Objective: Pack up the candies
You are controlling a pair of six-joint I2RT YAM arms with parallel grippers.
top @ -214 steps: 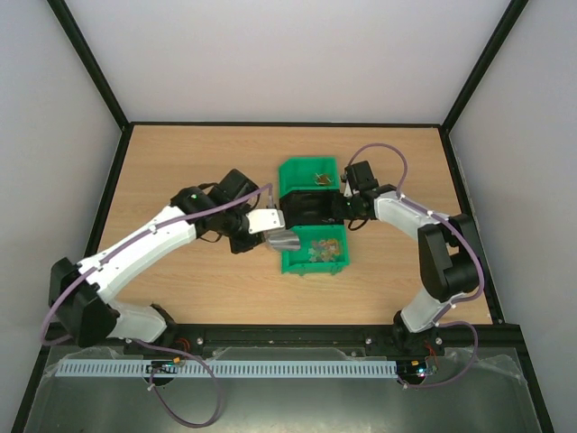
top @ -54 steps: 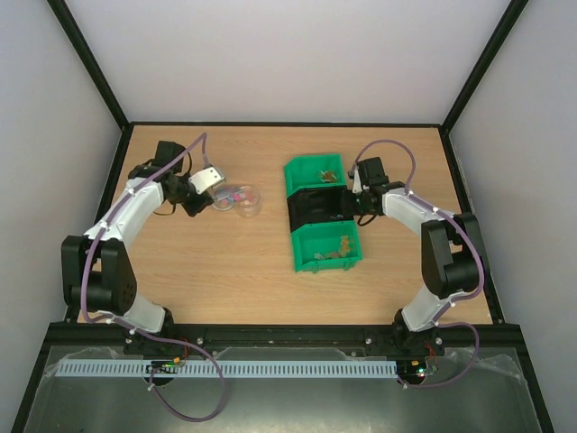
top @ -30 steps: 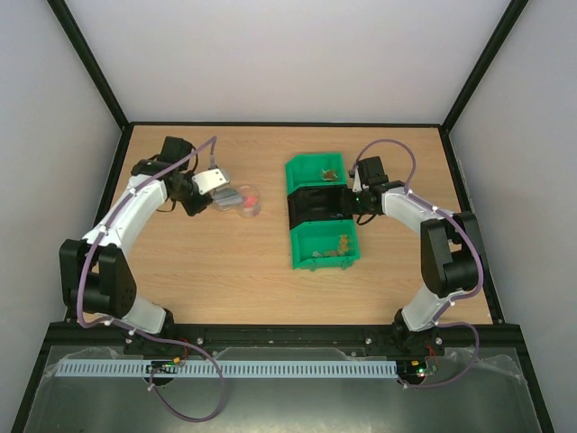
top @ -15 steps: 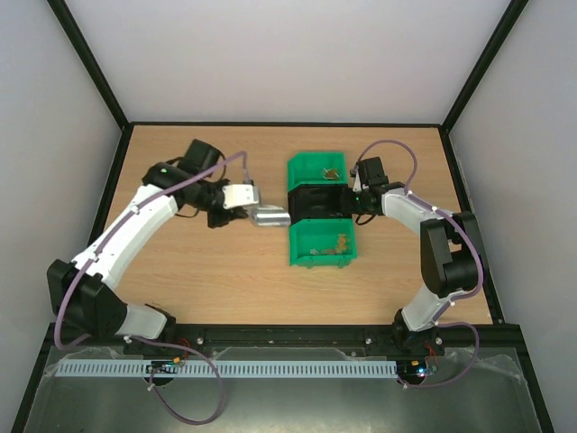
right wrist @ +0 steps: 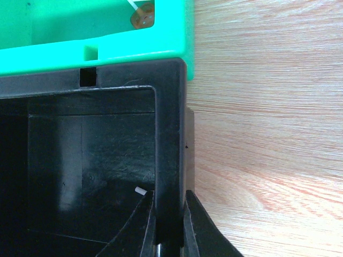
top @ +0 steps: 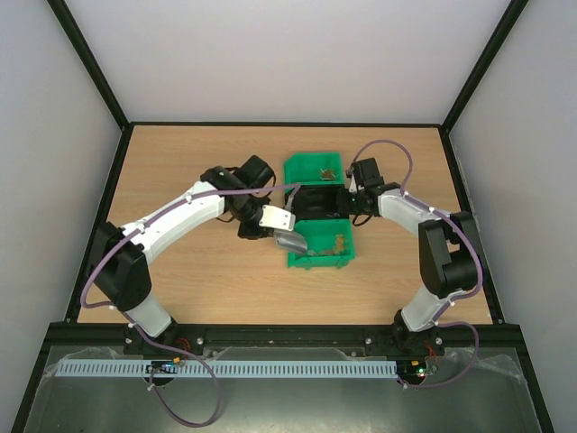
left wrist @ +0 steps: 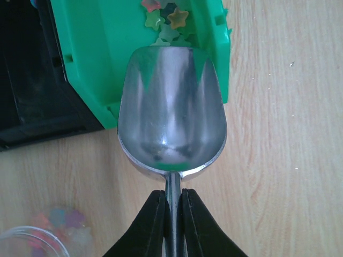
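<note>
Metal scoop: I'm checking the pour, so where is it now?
Top view, just left of centre: the shiny metal scoop hangs over the left rim of the near green plastic bin.

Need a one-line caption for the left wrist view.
Left gripper holds the metal scoop by its handle, bowl over a corner of the green bin, star-shaped candies beyond.

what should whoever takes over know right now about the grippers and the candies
Left gripper: shut on the metal scoop, which looks empty, tip over the near green bin.
Right gripper: shut on the black bin wall.
Done: candies lie in that green bin.
To do: more sit in the clear dish; scoop them over.
</note>
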